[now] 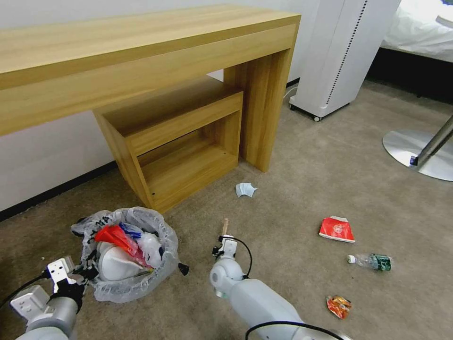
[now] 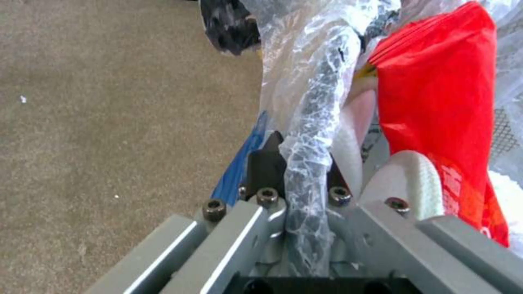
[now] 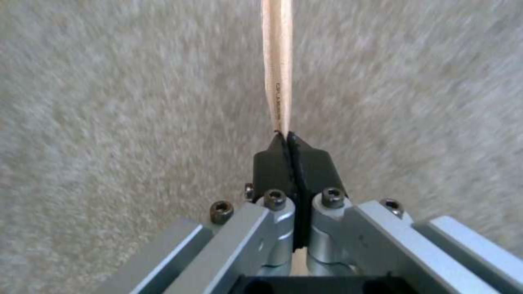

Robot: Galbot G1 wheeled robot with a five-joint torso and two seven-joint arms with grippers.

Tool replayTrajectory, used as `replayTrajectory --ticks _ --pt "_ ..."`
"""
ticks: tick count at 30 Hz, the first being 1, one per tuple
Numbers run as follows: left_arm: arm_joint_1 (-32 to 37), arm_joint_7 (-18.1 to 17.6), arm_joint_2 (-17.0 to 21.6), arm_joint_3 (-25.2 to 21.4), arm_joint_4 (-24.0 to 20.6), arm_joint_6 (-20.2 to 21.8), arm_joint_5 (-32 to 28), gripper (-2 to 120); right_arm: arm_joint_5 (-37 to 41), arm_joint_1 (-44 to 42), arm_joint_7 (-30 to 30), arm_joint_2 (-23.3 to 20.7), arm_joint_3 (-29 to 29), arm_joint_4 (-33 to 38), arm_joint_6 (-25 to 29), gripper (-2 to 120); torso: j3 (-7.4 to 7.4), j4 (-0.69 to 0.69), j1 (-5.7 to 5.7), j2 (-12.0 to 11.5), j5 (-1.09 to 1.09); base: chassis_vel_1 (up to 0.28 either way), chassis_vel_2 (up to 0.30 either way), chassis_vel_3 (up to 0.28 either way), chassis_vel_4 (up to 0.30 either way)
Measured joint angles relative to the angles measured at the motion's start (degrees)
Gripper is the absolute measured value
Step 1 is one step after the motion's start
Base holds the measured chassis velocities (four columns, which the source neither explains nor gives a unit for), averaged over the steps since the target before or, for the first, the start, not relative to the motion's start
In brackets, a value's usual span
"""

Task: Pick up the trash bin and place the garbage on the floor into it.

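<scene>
The trash bin [image 1: 134, 288] is at the lower left of the head view, its crinkly bag [image 2: 310, 94] holding white slippers [image 1: 115, 264], a red wrapper [image 2: 436, 102] and a blue carton [image 2: 240, 171]. My left gripper [image 1: 89, 273] is shut on the bag-covered rim [image 2: 305, 163]. Just right of the bin, my right gripper [image 1: 225, 237] is shut partway along a wooden stick [image 3: 278, 61], which points away from the fingertips [image 3: 272, 157] over the floor [image 1: 302, 189]. On the carpet lie a pale blue mask [image 1: 245, 190], a red wrapper [image 1: 337, 229], a clear bottle [image 1: 373, 261] and an orange packet [image 1: 338, 306].
A wooden desk [image 1: 141, 52] with a low shelf unit [image 1: 179, 141] under it stands against the wall behind the bin. A white wheeled appliance [image 1: 339, 52] is at the back right. A round metal chair base [image 1: 417, 148] sits far right, with a bed [image 1: 420, 28] beyond.
</scene>
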Motion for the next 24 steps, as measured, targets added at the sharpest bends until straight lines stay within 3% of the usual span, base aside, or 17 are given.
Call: replayTrajectory --ticks 2,5,6,8,10,11,14,18,24 --pt "-0.1 0.0 0.0 0.0 0.3 0.0 0.1 0 0.0 -0.8 0.0 -1.7 0.0 3.1 0.0 0 0.0 0.01 0.0 0.0 0.0 0.0 0.0 0.0 0.0" --pt "-0.4 -0.1 0.1 0.1 0.7 0.1 0.2 0 -0.3 -2.7 -1.9 -6.7 -0.2 13.4 1.5 0 0.0 0.0 0.0 0.0 0.01 0.0 0.0 0.0 0.0" --pt "-0.4 -0.1 0.1 0.1 0.7 0.1 0.2 0 -0.3 -2.7 -1.9 -6.7 -0.2 13.4 1.5 0 0.0 0.0 0.0 0.0 0.01 0.0 0.0 0.0 0.0" --pt "-0.5 -0.2 0.3 0.1 0.8 0.3 0.2 0 -0.3 -3.1 -3.5 -10.8 -0.4 21.7 3.1 0 0.0 0.0 0.0 0.0 0.0 0.0 0.0 0.0 0.0" --pt "-0.6 -0.2 0.6 0.1 0.8 0.5 0.1 0 0.0 -1.8 -4.9 -14.9 -1.1 30.3 4.3 0 0.0 -0.01 0.0 0.0 0.02 0.0 0.0 0.0 0.0" --pt "-0.6 -0.2 0.6 0.1 0.8 0.5 0.1 0 0.0 -1.8 -4.9 -14.9 -1.1 30.3 4.3 0 0.0 -0.01 0.0 0.0 0.02 0.0 0.0 0.0 0.0" --pt "-0.6 -0.3 0.5 0.1 0.5 0.7 0.0 0 0.8 3.2 -6.5 -20.1 -3.6 38.9 6.6 0 0.0 0.01 0.0 0.0 0.0 0.0 0.0 0.0 0.0" --pt "-0.3 -0.4 0.5 0.2 -0.3 1.2 0.0 0 2.6 10.0 -9.6 -24.6 -8.6 45.5 8.9 0 0.0 0.0 0.0 0.0 0.0 0.0 0.0 0.0 0.0" --pt "-0.3 -0.9 0.8 0.0 -1.6 2.0 -0.7 0 3.5 17.6 -13.4 -26.0 -15.9 50.5 9.6 0 0.0 0.0 0.0 0.0 0.0 0.0 0.0 0.0 0.0"
